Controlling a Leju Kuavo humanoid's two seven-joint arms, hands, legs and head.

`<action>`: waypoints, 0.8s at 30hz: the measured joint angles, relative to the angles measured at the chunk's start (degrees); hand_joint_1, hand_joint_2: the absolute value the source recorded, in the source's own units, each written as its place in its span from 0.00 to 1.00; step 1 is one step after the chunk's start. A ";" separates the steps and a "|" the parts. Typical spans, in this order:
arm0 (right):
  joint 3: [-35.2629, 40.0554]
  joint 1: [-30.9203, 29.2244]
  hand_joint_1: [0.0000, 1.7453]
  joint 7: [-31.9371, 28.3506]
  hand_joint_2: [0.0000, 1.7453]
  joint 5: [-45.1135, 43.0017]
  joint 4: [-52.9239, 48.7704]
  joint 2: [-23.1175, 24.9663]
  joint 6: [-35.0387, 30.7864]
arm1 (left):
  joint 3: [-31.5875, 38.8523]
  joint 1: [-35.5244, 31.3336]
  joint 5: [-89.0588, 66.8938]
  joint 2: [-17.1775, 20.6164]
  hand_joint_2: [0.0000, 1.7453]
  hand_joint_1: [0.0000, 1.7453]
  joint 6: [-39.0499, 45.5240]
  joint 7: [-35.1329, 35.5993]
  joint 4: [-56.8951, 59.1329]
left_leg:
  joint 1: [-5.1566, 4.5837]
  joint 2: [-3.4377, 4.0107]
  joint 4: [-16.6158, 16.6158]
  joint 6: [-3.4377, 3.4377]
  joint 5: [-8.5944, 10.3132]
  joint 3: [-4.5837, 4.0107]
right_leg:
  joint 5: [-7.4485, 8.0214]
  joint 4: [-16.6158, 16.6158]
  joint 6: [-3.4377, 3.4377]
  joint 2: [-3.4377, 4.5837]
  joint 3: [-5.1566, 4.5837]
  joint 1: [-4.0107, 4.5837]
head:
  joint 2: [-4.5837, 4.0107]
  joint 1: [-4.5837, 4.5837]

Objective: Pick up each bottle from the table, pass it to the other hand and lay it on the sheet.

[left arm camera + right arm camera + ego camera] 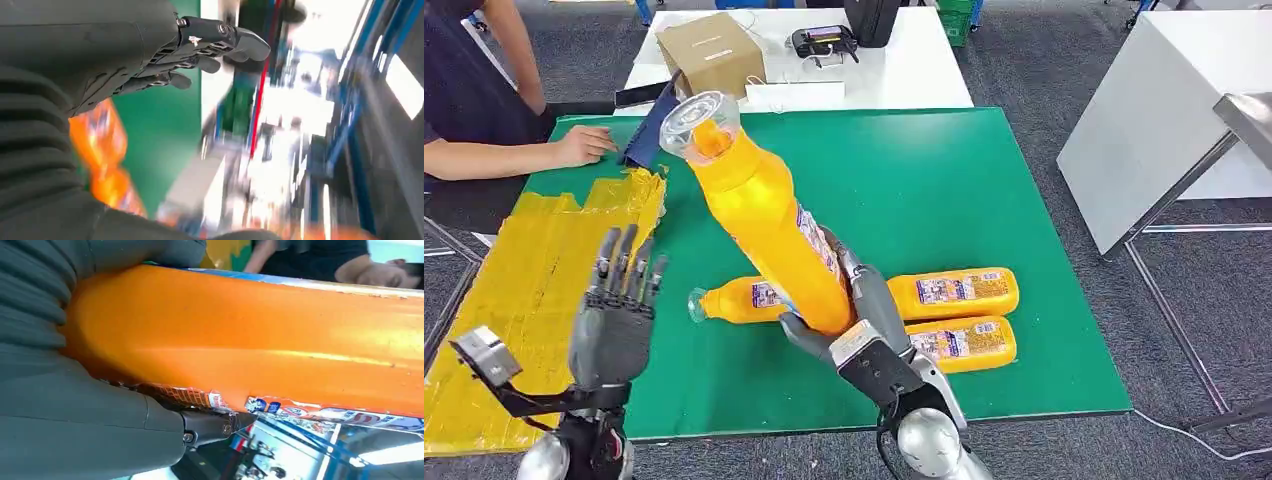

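Beside raised bottle (764, 220), empty left hand (614, 310).

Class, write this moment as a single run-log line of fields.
right hand: grips raised orange bottle | left hand: open, raised | three orange bottles lying on green mat | yellow sheet: no bottles
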 measured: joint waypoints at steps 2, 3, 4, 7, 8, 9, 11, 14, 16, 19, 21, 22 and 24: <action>0.11 -0.91 1.00 -0.06 1.00 -0.06 0.07 0.26 0.44 | -2.64 0.99 -0.11 0.46 1.00 0.00 -0.67 -0.11 -0.04 | 0.00 -0.01 0.00 0.00 0.00 0.00 | 0.00 0.00 0.00 0.00 0.01 0.00 | 0.00 0.00; 0.42 -1.40 1.00 -0.02 1.00 0.11 0.20 0.35 0.94 | -3.82 1.35 -0.46 0.72 1.00 0.00 -0.65 -0.39 -0.11 | 0.00 -0.01 0.00 0.00 0.01 0.00 | 0.00 0.00 0.00 -0.01 0.02 0.00 | 0.00 0.00; 0.81 -1.89 1.00 0.24 1.00 0.35 0.39 0.42 1.36 | -4.96 1.65 -0.74 0.92 1.00 0.00 -0.59 -0.79 -0.17 | 0.00 -0.01 0.00 0.00 0.01 0.00 | 0.00 0.00 0.00 -0.01 0.02 0.00 | 0.00 -0.02; 1.99 -2.96 1.00 0.61 1.00 0.57 1.16 0.77 1.81 | -7.32 2.08 -1.07 1.46 1.00 0.00 -0.37 -1.18 -0.61 | 0.01 -0.01 0.00 0.00 0.01 0.00 | 0.00 0.00 0.00 -0.01 0.02 0.01 | 0.00 -0.02; 2.25 -3.19 1.00 0.63 1.00 0.61 1.38 0.85 1.86 | -7.75 2.08 -1.11 1.59 1.00 0.00 -0.28 -1.22 -0.70 | 0.01 -0.01 0.00 0.00 0.01 0.00 | 0.00 0.00 0.00 -0.01 0.02 0.01 | 0.00 -0.02; 2.36 -3.37 1.00 0.68 1.00 0.61 1.60 0.96 1.88 | -8.13 2.15 -1.14 1.70 1.00 0.00 -0.26 -1.22 -0.74 | 0.01 -0.01 0.00 0.00 0.01 0.00 | 0.00 0.00 0.00 -0.01 0.02 0.01 | 0.00 -0.02; 2.58 -3.64 1.00 0.74 1.00 0.61 1.92 1.03 1.88 | -8.69 2.28 -1.16 2.01 1.00 0.00 -0.26 -1.25 -1.01 | 0.01 -0.01 0.00 0.00 0.01 0.00 | 0.00 0.00 0.00 -0.01 0.01 0.01 | 0.00 -0.02; 2.95 -3.73 1.00 0.74 1.00 0.61 2.34 1.09 1.88 | -9.09 2.35 -1.22 2.32 1.00 0.00 -0.26 -1.27 -1.07 | 0.01 -0.01 0.00 0.00 0.01 0.00 | 0.00 0.00 0.00 -0.01 0.01 0.01 | 0.00 0.00; 3.15 -3.82 1.00 0.90 1.00 0.61 2.56 1.09 2.08 | -9.17 2.42 -1.25 2.51 1.00 0.00 -0.26 -1.33 -1.09 | 0.01 -0.01 0.00 0.00 0.01 -0.01 | 0.00 0.00 0.00 -0.01 0.02 0.01 | 0.00 -0.02; 4.24 -4.90 1.00 2.56 1.00 0.52 3.92 1.09 4.55 | -9.44 2.59 -2.89 2.73 1.00 0.00 -0.10 -2.38 -1.49 | 0.01 0.00 -0.01 -0.01 0.01 -0.01 | 0.00 0.00 0.00 0.00 0.02 0.01 | 0.00 -0.02; 5.74 -5.77 1.00 3.52 1.00 0.31 6.11 1.20 6.11 | -9.83 2.59 -4.41 2.75 1.00 0.00 0.27 -3.28 -2.01 | 0.01 -0.01 -0.01 -0.01 0.01 0.00 | 0.00 0.00 0.00 -0.01 0.02 0.01 | 0.00 0.00; 6.76 -6.38 1.00 3.81 1.00 0.24 7.61 1.20 6.84 | -10.03 2.57 -5.10 2.80 1.00 0.00 0.49 -3.67 -2.19 | 0.01 -0.01 -0.01 -0.01 0.01 0.00 | 0.00 0.00 0.00 -0.01 0.02 0.01 | 0.00 0.00; 8.95 -7.51 1.00 4.22 1.00 -0.41 10.53 1.22 8.02 | -9.98 2.60 -6.73 2.91 1.00 0.00 1.51 -4.65 -2.38 | 0.04 -0.01 -0.01 -0.01 0.02 0.00 | 0.00 0.01 0.00 -0.01 0.01 0.03 | 0.00 0.00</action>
